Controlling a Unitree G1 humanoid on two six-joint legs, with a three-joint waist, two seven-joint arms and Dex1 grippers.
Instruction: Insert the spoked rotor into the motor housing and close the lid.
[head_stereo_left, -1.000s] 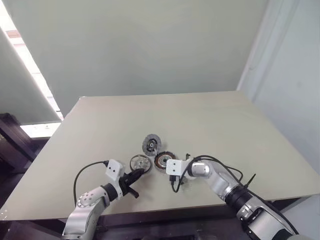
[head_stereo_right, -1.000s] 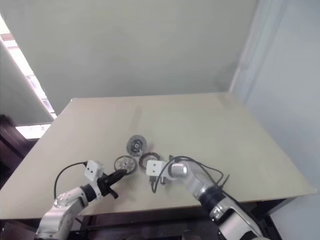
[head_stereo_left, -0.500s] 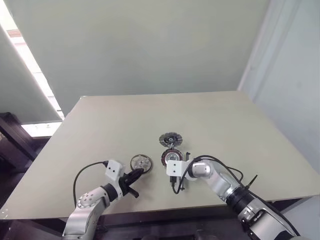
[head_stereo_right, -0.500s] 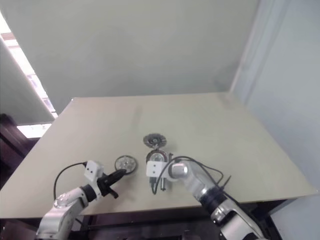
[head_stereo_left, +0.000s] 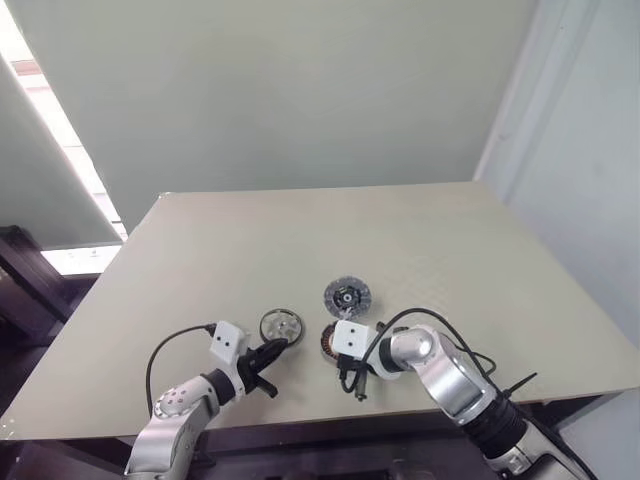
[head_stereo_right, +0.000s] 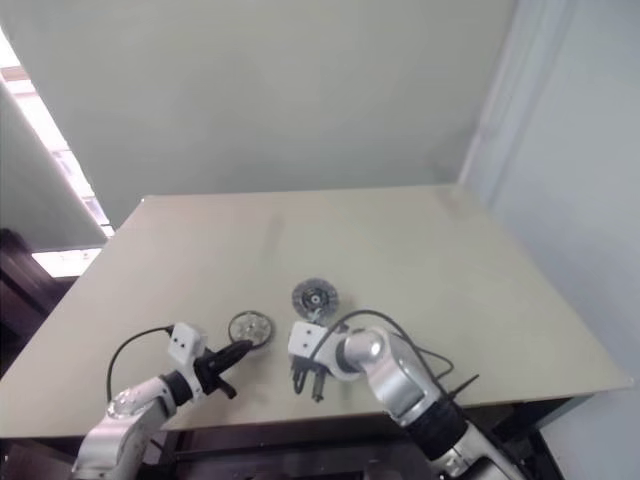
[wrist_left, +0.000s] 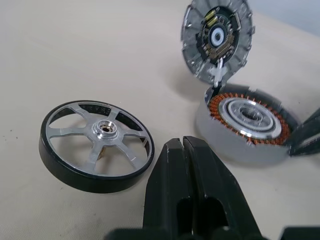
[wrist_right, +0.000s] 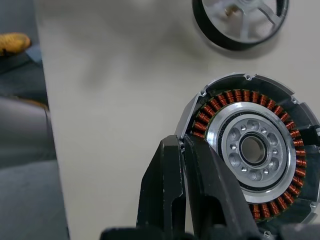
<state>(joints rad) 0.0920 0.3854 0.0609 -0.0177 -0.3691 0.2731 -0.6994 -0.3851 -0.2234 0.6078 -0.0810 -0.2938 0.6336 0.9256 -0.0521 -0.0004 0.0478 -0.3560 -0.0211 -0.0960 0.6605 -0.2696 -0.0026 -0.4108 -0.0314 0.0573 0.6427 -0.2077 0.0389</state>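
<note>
The counter (head_stereo_left: 420, 230) is a flat, matte beige surface. The spoked rotor (wrist_left: 96, 145) lies flat on it at the near left: a shallow ring with a black outer band, a bright silver rim, thin silver spokes and a small polished hub, open between the spokes. To its right sits the motor housing (wrist_left: 246, 131), a round silver-walled puck containing a ring of copper-brown windings around a pale machined centre with a central bore. The lid (wrist_left: 216, 39), a grey disc with radial ribbing and a dark hub, stands hinged upright at the housing's far edge in the left wrist view. The left gripper (wrist_left: 184, 145) is near the rotor, black fingers pressed together, holding nothing. The right gripper (wrist_right: 181, 145) is at the housing's silver rim, fingers pressed together.
</note>
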